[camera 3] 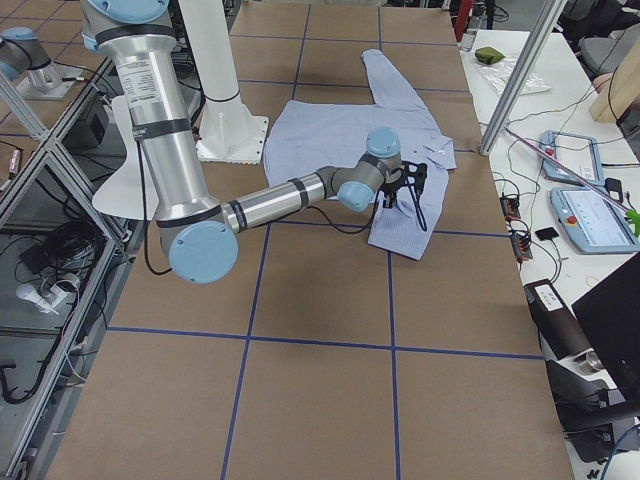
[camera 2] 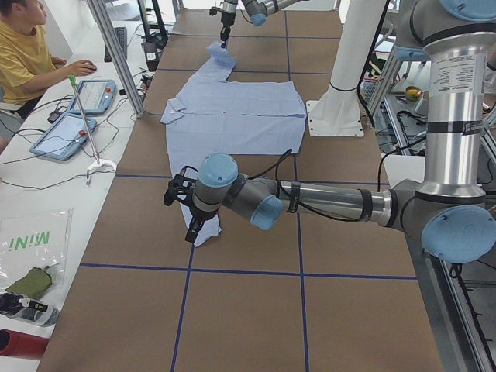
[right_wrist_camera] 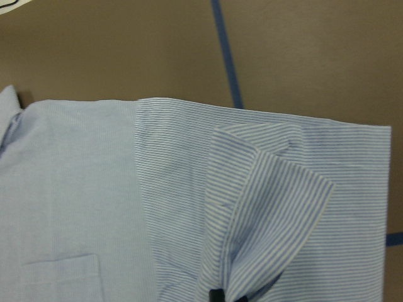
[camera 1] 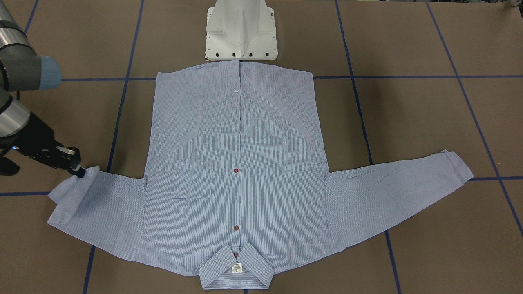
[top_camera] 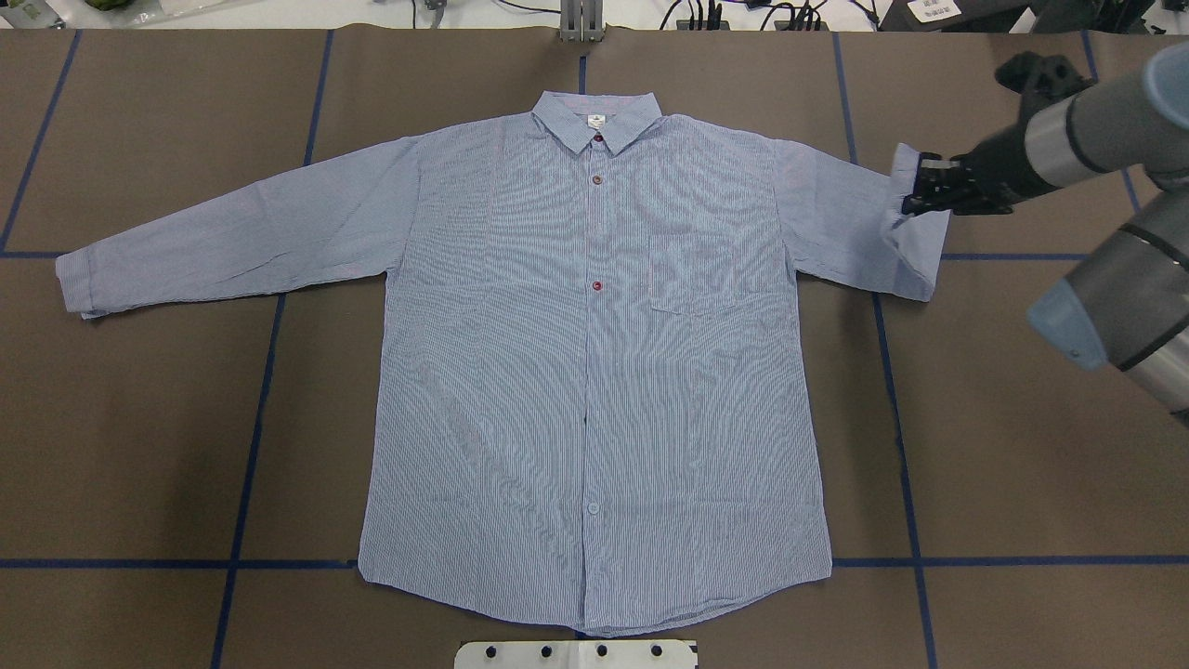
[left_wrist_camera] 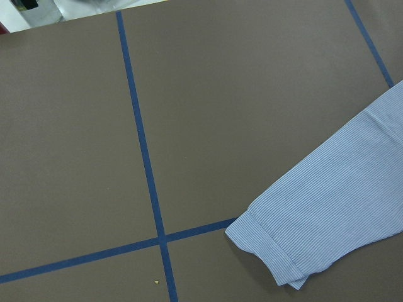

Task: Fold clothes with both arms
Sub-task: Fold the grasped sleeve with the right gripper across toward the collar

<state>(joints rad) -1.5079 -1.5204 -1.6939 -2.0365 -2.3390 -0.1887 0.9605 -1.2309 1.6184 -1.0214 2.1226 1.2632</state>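
1. Overhead exterior shows you the shirt (top_camera: 594,372) flat on the counter (top_camera: 139,418), front up and buttoned. Its hem (top_camera: 594,618) is nearest the robot and its collar (top_camera: 596,110) is at the far edge. I judge that no body fold has been made.
2. Further out, the left sleeve lies straight and flat. The left tool (camera 2: 191,234) hangs near the left cuff (left_wrist_camera: 277,251), which the wrist view shows lying loose on the counter. You cannot tell whether that tool is spread or pressed together.
3. Opposite, the right tool (top_camera: 915,192) pinches the right cuff (top_camera: 906,167), raised and turned back over its own sleeve. This looks like the first sleeve fold.
4. Left to do, by my reading: bring both sleeves in, then fold the body.
5. The white neck label (top_camera: 594,120) has print too small to read. Beyond the counter, the exterior left view shows a clear bag (camera 2: 31,248) with green letters, seemingly "MINI" upside down.
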